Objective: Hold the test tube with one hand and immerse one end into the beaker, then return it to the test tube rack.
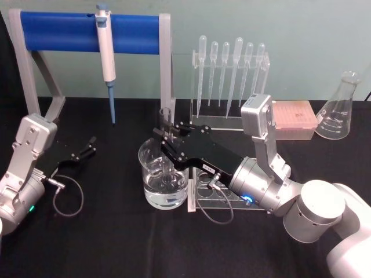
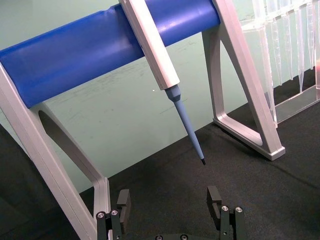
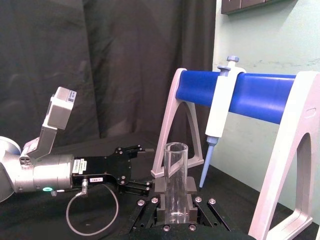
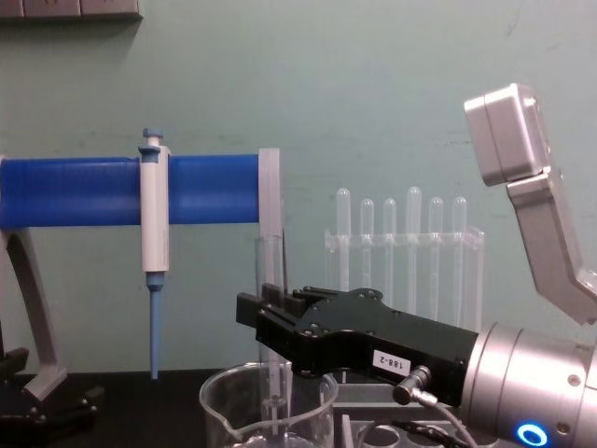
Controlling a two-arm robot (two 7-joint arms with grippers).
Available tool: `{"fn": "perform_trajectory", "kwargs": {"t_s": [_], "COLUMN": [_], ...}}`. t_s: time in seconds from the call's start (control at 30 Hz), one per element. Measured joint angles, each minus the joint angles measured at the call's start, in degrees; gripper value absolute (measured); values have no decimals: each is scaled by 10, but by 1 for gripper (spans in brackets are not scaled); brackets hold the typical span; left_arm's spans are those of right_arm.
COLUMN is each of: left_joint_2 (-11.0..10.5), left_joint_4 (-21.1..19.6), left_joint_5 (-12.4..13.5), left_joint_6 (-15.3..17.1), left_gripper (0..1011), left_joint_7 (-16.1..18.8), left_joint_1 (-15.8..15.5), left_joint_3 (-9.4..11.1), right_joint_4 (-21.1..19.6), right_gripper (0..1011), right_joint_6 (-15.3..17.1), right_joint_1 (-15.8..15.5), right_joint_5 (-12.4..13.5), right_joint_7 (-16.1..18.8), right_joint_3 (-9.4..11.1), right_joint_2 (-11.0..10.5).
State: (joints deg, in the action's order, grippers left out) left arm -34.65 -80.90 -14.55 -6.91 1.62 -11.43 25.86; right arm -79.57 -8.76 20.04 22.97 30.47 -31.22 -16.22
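Observation:
The test tube (image 1: 166,120) stands upright in my right gripper (image 1: 166,139), which is shut on its middle. Its lower end reaches down inside the beaker (image 1: 152,188), a wide glass with water in the bottom; I cannot tell if the tip touches the water. From the chest, the test tube (image 4: 270,266) rises above my right gripper (image 4: 266,313) and drops into the beaker (image 4: 224,411). Up close, the test tube (image 3: 176,170) sits between the pads of my right gripper (image 3: 175,202). At the far left my left gripper (image 1: 84,152) is parked low and open, as my left gripper (image 2: 169,200) shows.
A white-and-blue pipettor (image 1: 106,52) hangs on the blue-barred stand (image 1: 58,32) behind. A rack of plastic pipettes (image 1: 231,75), a pink box (image 1: 293,119) and a conical flask (image 1: 339,110) line the back right. A clear tube rack (image 1: 203,200) sits right of the beaker.

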Motion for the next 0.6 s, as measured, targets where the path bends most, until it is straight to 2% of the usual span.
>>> {"fn": "perform_trajectory", "kwargs": {"t_s": [0.6], "left_joint_2": [0], "left_joint_4": [0], "left_joint_5": [0], "left_joint_6": [0], "left_gripper": [1000], "left_joint_7": [0], "left_joint_1": [0], "left_joint_3": [0], "right_joint_4": [0], "right_gripper": [226], "right_joint_6": [0], "right_joint_1": [0], "right_joint_5": [0], "right_joint_7": [0], "right_joint_3": [0], "right_joint_2": [0]}}
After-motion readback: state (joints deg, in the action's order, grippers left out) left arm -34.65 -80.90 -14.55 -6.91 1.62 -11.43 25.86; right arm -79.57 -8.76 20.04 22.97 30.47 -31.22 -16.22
